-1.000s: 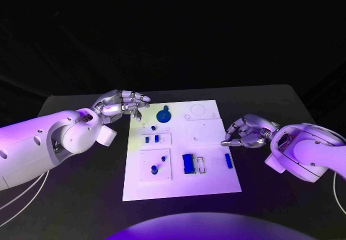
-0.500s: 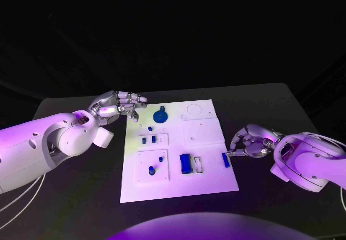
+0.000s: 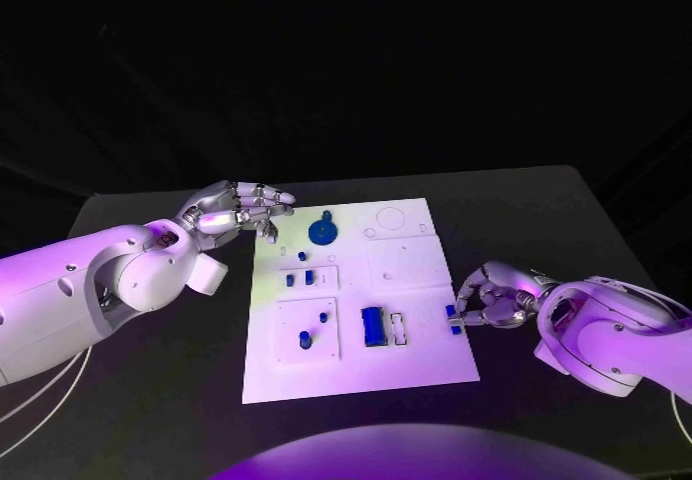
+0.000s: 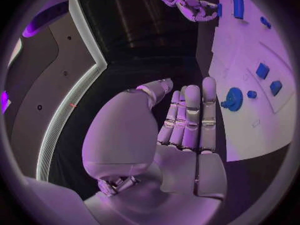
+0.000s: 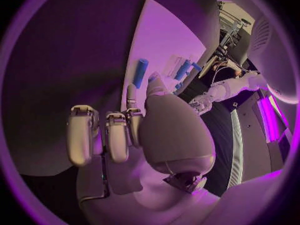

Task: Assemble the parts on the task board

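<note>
The right silver hand [image 3: 490, 300] has its fingers at a small blue bar [image 3: 454, 318] at the white task board's [image 3: 411, 270] edge; the left silver hand [image 3: 238, 208] hovers with fingers curled together, holding nothing.

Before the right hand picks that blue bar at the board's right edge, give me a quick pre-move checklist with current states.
1. Right hand at the narrow blue bar on the task board edge: ok, fingertips right at it.
2. Bar actually pinched: cannot tell, contact is hidden by the fingers.
3. Left hand out of the way: ok, at the board's far left corner, holding nothing.
4. Neighbouring wide blue block apart from the right hand: ok.
5. Round blue part untouched: ok, apart from the left hand.
</note>
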Controlling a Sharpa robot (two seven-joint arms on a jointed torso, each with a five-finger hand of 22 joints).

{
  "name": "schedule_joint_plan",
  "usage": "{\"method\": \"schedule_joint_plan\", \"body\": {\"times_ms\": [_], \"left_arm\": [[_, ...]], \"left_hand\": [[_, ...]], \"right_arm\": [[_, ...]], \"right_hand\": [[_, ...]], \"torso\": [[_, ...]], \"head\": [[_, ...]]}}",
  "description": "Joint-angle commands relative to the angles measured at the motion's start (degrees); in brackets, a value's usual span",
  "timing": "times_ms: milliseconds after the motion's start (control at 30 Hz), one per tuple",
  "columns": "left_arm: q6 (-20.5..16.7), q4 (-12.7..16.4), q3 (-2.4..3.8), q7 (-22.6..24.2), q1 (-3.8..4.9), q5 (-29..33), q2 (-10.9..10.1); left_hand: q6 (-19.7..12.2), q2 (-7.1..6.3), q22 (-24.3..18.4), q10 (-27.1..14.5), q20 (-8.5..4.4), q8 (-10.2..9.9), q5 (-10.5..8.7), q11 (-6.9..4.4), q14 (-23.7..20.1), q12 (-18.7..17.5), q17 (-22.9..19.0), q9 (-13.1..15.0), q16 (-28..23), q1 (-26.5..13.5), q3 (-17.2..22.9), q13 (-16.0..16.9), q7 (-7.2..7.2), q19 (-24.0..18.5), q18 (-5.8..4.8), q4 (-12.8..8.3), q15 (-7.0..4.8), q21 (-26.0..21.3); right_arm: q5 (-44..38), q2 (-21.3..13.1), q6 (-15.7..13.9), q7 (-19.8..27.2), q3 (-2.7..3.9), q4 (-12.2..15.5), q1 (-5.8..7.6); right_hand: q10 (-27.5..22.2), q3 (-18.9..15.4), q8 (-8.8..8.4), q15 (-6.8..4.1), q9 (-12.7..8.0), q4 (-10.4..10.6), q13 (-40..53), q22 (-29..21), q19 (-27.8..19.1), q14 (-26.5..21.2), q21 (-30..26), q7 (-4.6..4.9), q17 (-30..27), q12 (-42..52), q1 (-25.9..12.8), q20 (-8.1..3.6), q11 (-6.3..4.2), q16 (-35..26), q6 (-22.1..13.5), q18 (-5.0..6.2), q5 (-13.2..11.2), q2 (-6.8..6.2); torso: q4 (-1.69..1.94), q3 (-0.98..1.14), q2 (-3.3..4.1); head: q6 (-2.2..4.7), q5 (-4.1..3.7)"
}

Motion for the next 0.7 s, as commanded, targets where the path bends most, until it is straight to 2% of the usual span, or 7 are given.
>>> {"method": "schedule_joint_plan", "body": {"times_ms": [33, 233, 467, 700], "left_arm": [[0.54, 0.18, 0.03, 0.44, 0.00, 0.12, 0.05], [0.57, 0.20, 0.03, 0.38, 0.00, 0.12, -0.01], [0.64, 0.23, 0.03, 0.34, -0.01, 0.12, -0.06], [0.69, 0.31, 0.03, 0.32, -0.01, 0.12, -0.15]], "left_hand": [[-0.45, -0.01, -0.06, -0.27, 0.24, 0.37, 0.34, 0.00, 0.00, 0.40, -0.06, 0.09, -0.20, -0.31, 0.31, -0.09, 0.09, 0.18, 0.86, -0.15, 0.30, -0.22], [-0.45, -0.01, -0.06, -0.27, 0.24, 0.37, 0.34, 0.00, 0.00, 0.40, -0.06, 0.09, -0.20, -0.31, 0.31, -0.09, 0.09, 0.18, 0.86, -0.15, 0.30, -0.22], [-0.45, -0.01, -0.06, -0.27, 0.24, 0.37, 0.34, 0.00, 0.00, 0.40, -0.06, 0.09, -0.20, -0.31, 0.31, -0.09, 0.09, 0.18, 0.86, -0.15, 0.30, -0.22], [-0.45, -0.01, -0.06, -0.27, 0.24, 0.37, 0.34, 0.00, 0.00, 0.40, -0.06, 0.09, -0.20, -0.31, 0.31, -0.09, 0.09, 0.18, 0.86, -0.15, 0.30, -0.22]], "right_arm": [[-2.21, 0.25, 0.27, -1.17, -0.02, -0.19, -0.25], [-3.14, 0.68, 0.88, -1.57, -0.04, -0.50, -0.65], [-3.85, 1.91, 1.14, -1.90, -0.05, -0.88, -1.27], [-6.24, 3.21, 1.47, -2.81, -0.05, -1.84, -1.94]], "right_hand": [[2.38, 0.15, 0.18, -0.03, 0.13, 0.20, 9.10, 12.33, 2.98, 4.90, -0.18, -0.03, 9.84, -0.04, -0.64, 0.40, -0.03, -0.36, 0.53, -0.57, 0.25, -0.06], [2.41, 0.30, 0.24, -0.08, 0.22, 0.15, 9.13, 12.37, 3.02, 4.90, -0.05, -0.13, 9.85, 0.02, -0.59, 0.37, -0.11, -0.36, 0.74, -0.59, 0.27, -0.09], [2.44, 0.63, 0.27, -0.20, 0.37, 0.05, 9.16, 12.37, 3.03, 4.93, -0.03, -0.30, 9.97, 0.06, -0.23, 0.30, -0.26, -0.32, 1.00, -0.60, 0.29, -0.22], [2.52, 2.54, -0.15, -0.56, 0.73, -0.31, 9.24, 12.46, 3.13, 4.99, 0.24, -0.67, 10.23, 0.15, 3.14, -0.05, -0.63, -0.24, 1.34, -0.66, 0.32, -0.44]], "torso": [[-0.03, -0.05, -0.02], [-0.02, 0.03, -0.01], [-0.03, 0.01, -0.01], [0.01, -0.05, -0.01]], "head": [[-0.10, 0.06], [-0.17, 0.10], [-0.19, 0.20], [-0.23, 0.23]]}}
